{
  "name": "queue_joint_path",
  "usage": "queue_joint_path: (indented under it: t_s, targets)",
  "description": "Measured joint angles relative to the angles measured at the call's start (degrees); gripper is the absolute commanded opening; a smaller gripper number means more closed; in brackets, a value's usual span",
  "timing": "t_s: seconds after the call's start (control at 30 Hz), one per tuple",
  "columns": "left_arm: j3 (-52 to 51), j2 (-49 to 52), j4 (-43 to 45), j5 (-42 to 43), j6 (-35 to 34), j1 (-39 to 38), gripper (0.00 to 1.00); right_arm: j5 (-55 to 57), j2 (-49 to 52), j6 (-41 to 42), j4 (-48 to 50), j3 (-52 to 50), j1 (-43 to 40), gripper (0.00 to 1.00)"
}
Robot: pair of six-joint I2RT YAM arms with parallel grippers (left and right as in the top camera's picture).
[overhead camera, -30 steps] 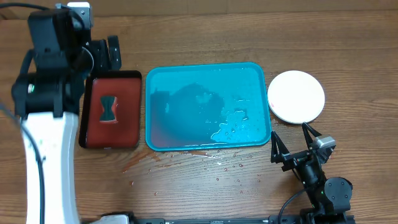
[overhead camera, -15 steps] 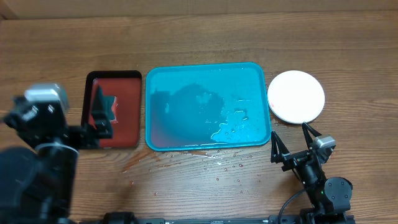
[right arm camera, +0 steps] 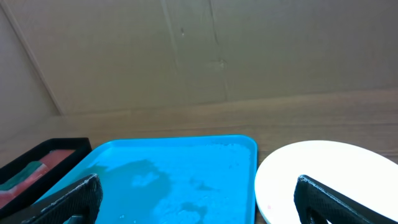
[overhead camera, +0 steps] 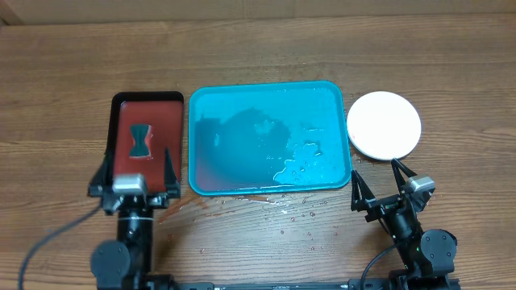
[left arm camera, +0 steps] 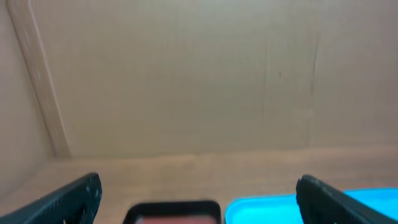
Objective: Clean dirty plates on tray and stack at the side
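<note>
The turquoise tray [overhead camera: 242, 173] lies mid-table, wet, with no plate on it; it also shows in the right wrist view [right arm camera: 168, 174] and at the edge of the left wrist view [left arm camera: 261, 208]. A clean white plate [overhead camera: 384, 124] sits on the table just right of the tray, also in the right wrist view [right arm camera: 323, 174]. The pale blue and pale green plates are hidden or out of view. My left gripper [overhead camera: 135, 171] is open and empty at the near end of the dark red tray [overhead camera: 165, 129]. My right gripper [overhead camera: 379, 182] is open and empty, just in front of the white plate.
The dark red black-rimmed tray, left of the turquoise one, holds a teal bow-shaped sponge [overhead camera: 141, 140]. Water pools [overhead camera: 302, 165] lie in the turquoise tray's right half. Droplets and reddish specks [overhead camera: 282, 211] lie on the table before it. A cardboard wall [left arm camera: 186, 74] stands behind.
My left arm has swung from the back left, over the dark red tray, down to above its near end, its gripper open. The right arm has not moved.
</note>
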Motion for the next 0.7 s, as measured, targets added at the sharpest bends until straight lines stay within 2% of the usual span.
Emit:
queue_joint_path:
  t_s: [0.3, 0.5, 0.7]
  targets:
    - [-12.6, -8.8, 1.6, 0.4, 3.6, 0.0, 1.0, 0.0, 0.0, 0.0, 0.0, 0.0, 0.0, 1.0]
    - [-13.8, -8.9, -6.8, 0.4, 3.8, 0.0, 1.0, 0.0, 0.0, 0.0, 0.0, 0.0, 0.0, 1.0]
    - [-13.9, -9.0, -7.1, 0.4, 3.8, 0.0, 1.0, 0.0, 0.0, 0.0, 0.0, 0.0, 0.0, 1.0]
